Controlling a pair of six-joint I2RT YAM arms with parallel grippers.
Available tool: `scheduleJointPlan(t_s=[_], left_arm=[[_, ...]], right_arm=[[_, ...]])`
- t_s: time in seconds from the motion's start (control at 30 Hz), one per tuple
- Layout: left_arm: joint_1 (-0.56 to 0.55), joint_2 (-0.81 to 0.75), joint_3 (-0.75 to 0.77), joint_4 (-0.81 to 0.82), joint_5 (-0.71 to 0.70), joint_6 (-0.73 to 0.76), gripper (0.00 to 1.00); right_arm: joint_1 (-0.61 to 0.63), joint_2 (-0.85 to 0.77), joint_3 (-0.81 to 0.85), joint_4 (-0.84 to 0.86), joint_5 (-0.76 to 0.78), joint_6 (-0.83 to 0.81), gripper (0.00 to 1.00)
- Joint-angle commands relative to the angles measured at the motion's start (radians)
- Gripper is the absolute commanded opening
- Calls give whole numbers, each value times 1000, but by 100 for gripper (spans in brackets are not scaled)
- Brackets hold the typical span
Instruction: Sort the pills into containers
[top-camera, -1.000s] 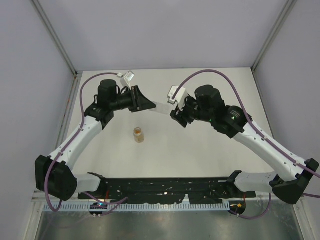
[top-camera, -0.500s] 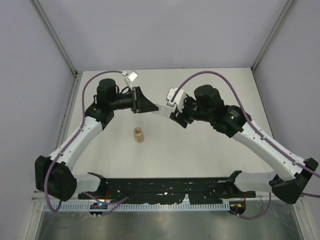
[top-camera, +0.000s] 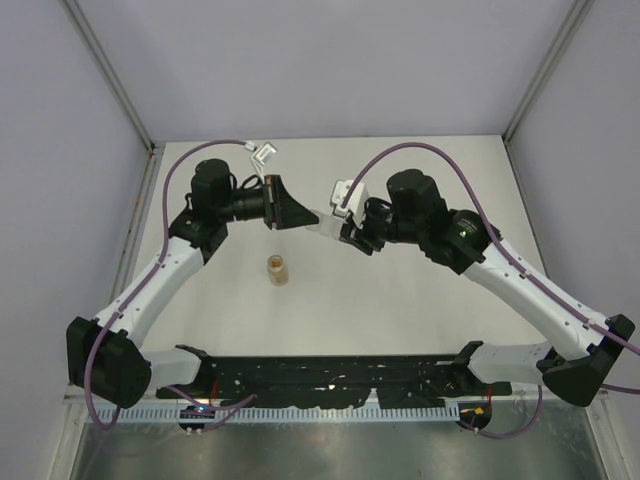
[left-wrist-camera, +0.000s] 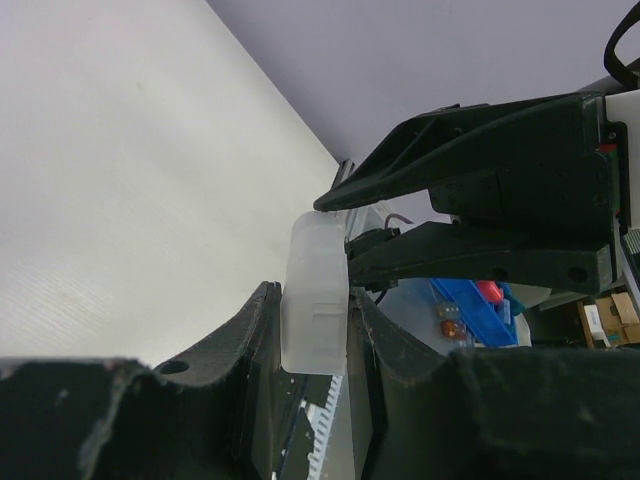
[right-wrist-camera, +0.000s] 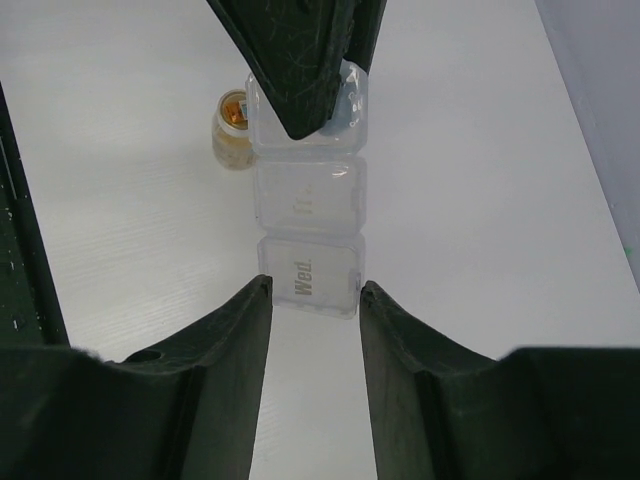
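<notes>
Pinching one end of a clear pill box (left-wrist-camera: 315, 300) with the left fingers (left-wrist-camera: 262, 325), pressed tight on both sides. Pinching the other end with the right fingers (right-wrist-camera: 256, 315), closed on the little room marked "Wed.". Holding the box up off the desk (top-camera: 380, 300), stretched like a bridge between the two pairs of fingers, with only a short bare bit of box between the tips. Going out from the right fingers along the box: first "Wed.", then a second little room with pale letters too faint to read, then a third one tucked under the black tips of the left fingers. Cannot tell about any pills inside the box. Farther out, off to one side of the box and down on the white desk, a small round jar (right-wrist-camera: 234, 130) standing up, amber, with orange at the top. From above, just beyond the left fingers toward the arm bases, well apart from all the fingers and not touching the box.
</notes>
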Motion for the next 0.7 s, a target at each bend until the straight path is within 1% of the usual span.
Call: scheduleJointPlan(t_s=[0.0, 0.23, 0.43, 0.67], left_arm=[[-11, -27, -5, 48, -2, 0, 0], [-13, -28, -6, 42, -34, 3, 0], [-11, -28, 9, -49, -112, 55, 0], [-11, -13, 17, -61, -143, 62, 0]], right_arm=[[-4, 3, 40, 7, -61, 3, 43], [-3, -6, 40, -28, -140, -2, 36], [-3, -20, 36, -50, -209, -2, 36], [-3, -31, 33, -51, -223, 6, 37]])
